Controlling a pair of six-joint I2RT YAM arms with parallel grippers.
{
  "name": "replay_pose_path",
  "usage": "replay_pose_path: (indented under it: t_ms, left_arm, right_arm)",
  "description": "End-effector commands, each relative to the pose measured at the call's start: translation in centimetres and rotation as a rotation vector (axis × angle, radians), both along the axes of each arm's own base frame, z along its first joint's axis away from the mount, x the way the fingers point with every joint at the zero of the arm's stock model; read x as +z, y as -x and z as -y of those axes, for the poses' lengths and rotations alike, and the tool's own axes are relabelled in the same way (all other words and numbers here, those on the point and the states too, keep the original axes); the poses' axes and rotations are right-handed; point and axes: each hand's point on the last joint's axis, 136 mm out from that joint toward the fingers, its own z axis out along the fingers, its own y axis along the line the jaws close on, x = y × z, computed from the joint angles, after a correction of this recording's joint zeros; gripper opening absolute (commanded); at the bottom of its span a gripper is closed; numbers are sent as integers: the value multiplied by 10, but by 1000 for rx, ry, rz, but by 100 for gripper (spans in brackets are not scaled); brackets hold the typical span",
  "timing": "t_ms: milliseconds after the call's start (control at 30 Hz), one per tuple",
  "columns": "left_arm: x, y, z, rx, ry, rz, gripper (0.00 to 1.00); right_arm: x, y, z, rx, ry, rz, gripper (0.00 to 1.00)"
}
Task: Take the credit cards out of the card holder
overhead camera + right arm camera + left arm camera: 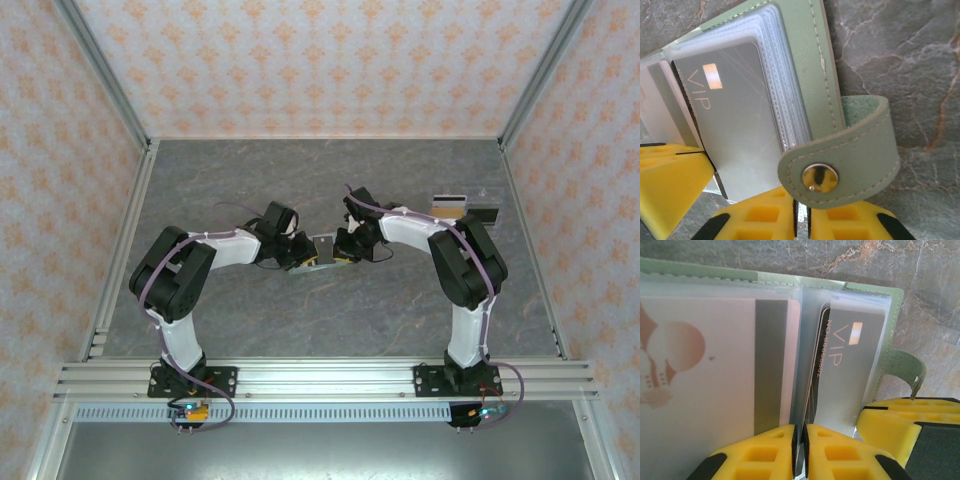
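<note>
The sage-green card holder (322, 250) hangs open above the table's middle, held between both arms. My left gripper (801, 432) is shut on a clear sleeve at the holder's fold, where the thin edge of a dark card (821, 360) runs down into the pads. Left of it a pale card (715, 370) with a grey stripe lies in its sleeve. A grey VIP card (855, 370) sits in the right-hand sleeve. My right gripper (801, 205) is shut on the stacked sleeve edges of the card holder (805, 60), under its snap strap (855, 150), beside the VIP card (735, 115).
Two loose cards lie on the grey marble table at the back right: one with a light stripe (450, 200) and a dark one (487, 212). Patterned walls with metal rails (120, 250) enclose the table on three sides.
</note>
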Motion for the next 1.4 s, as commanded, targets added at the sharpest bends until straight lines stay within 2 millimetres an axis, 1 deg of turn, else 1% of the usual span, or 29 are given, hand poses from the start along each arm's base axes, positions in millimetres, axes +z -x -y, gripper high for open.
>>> replay_pose_path:
  t_ms: [0, 67, 233, 433, 500, 633, 767, 933, 1033, 1167, 1267, 1367]
  left_arm:
    - [-15, 3, -5, 17, -8, -25, 14]
    - [-16, 3, -4, 14, 5, -26, 15]
    - [-12, 1, 7, -10, 71, -19, 15]
    - [-3, -4, 14, -32, 132, 4, 14]
    - [0, -6, 15, -35, 146, 12, 12]
    - [5, -7, 11, -37, 147, 28, 7]
    - [6, -5, 0, -31, 124, 33, 1]
    - [7, -4, -14, -14, 110, 38, 0]
    - [6, -3, -19, -8, 96, 36, 0]
    - [8, -3, -25, -1, 90, 42, 0]
    - [9, -2, -26, -2, 86, 43, 0]
    - [9, -1, -27, -1, 84, 42, 0]
  right_arm:
    - [-2, -7, -4, 9, -6, 10, 13]
    - [-4, -6, -3, 8, -1, 4, 12]
    - [-11, -4, -4, 11, 6, -12, 11]
    - [-11, -3, -5, 16, -3, -16, 11]
    - [-11, -3, -6, 18, -4, -18, 11]
    - [-13, -3, -3, 12, 15, -18, 11]
    - [-16, -4, 6, -5, 63, -11, 9]
    - [-16, -6, 14, -33, 106, 5, 8]
    - [-11, -9, 14, -41, 99, 21, 8]
    - [2, -14, 12, -48, 77, 58, 8]
    - [13, -15, 5, -35, 30, 80, 8]
    - [24, -16, -7, -5, -35, 98, 11]
